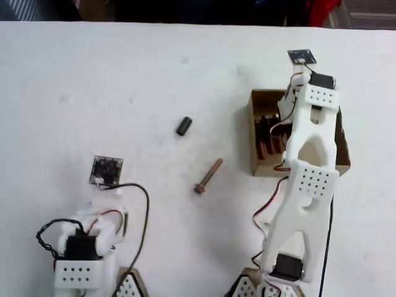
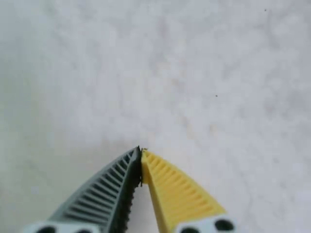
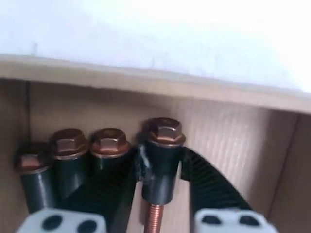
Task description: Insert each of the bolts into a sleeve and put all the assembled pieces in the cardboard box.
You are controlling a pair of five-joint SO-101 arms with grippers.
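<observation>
Bolt of copper in smooth black sleeve

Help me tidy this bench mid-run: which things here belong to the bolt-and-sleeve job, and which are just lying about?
Job things: loose bolt; loose sleeve; cardboard box; three assembled pieces lying in it; a fourth assembled piece held in the right gripper.
Merely around: white table; black cable beside the left gripper, which is shut on nothing.
</observation>
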